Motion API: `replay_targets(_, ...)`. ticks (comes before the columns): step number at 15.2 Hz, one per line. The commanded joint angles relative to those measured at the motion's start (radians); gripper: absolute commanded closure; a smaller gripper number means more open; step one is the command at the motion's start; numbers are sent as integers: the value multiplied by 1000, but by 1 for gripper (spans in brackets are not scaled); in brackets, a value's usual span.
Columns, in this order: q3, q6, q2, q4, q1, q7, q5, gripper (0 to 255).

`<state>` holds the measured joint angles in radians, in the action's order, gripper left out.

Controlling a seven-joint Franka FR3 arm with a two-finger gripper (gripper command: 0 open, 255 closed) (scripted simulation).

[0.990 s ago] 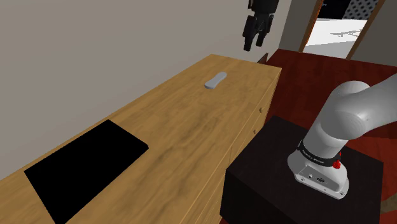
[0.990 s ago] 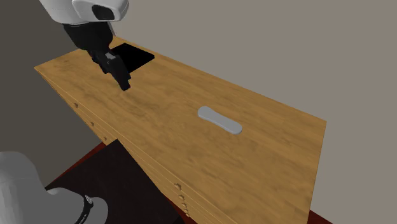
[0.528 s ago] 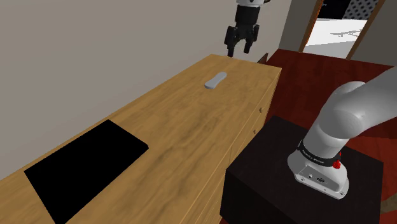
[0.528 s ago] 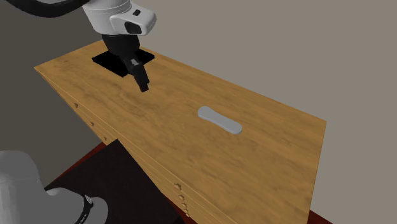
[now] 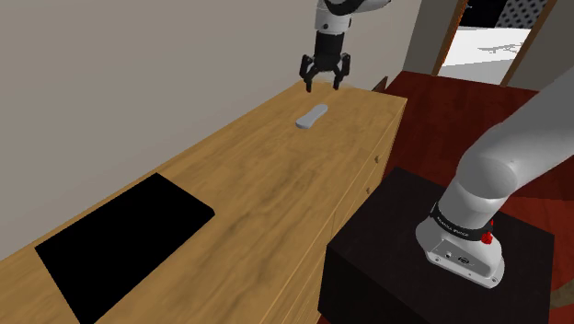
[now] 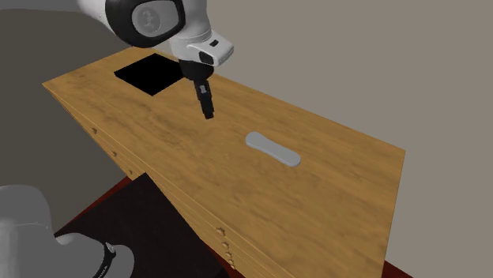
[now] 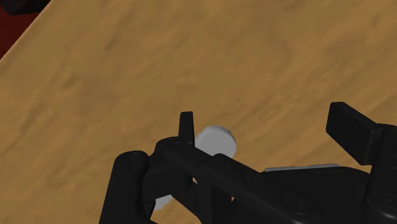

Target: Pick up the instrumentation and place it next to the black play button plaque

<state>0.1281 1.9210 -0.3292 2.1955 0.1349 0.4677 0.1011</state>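
Jaws wide apart on the black gripper (image 5: 324, 85), nothing between them. It hangs above the far end of the wooden dresser (image 5: 276, 184), close to the wall.

The grey instrument (image 5: 312, 116) lies flat on the dresser top. In the shoulder view it sits at about 7 o'clock from the gripper, near but not touching. In the second exterior view the gripper (image 6: 208, 113) has the instrument (image 6: 272, 149) off at 4 o'clock.

It's a slim, round-ended bar. Its long axis runs 2 to 8 o'clock in the shoulder view and 10 to 4 in the second exterior view. Looking along the gripper (image 7: 264, 121), a rounded end of the instrument (image 7: 216, 140) shows just beside one finger (image 7: 186, 127). So I'd say the jaws need to centre over the bar and straddle its narrow width before descending.

The black plaque (image 5: 124, 239) lies well apart at the dresser's other end, at 8 o'clock from the instrument. It reads as a plain black slab with no play symbol or lettering to make out. The instrument carries no label either.
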Motion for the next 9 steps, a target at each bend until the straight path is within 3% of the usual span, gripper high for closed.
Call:
replay_targets(1,7,40,69,-28,20,75,-11,0)
replay_targets(9,-5,153,332,-161,79,350,-65,0)
